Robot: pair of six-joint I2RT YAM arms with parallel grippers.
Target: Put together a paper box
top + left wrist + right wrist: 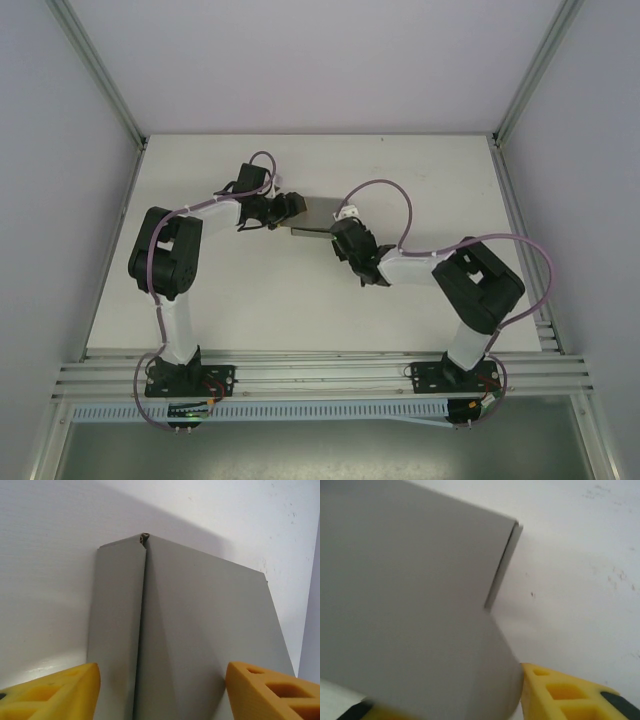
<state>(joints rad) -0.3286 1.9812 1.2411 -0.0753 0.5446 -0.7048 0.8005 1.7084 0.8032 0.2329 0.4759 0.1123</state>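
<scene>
Grey paper box [318,212] mid-table [400,300], between both arms.
Jaws apart on left gripper [162,692], astride the box; right gripper [445,705] likewise parted, one jaw mostly hidden by blurred paperboard.

Table [420,170] is plain white, with a few tiny dark specks on it up close. A grey paper box [318,213] sits on it, around the middle, a bit toward the far side.

Arms angled inward (left gripper [162,675] agape)
</scene>
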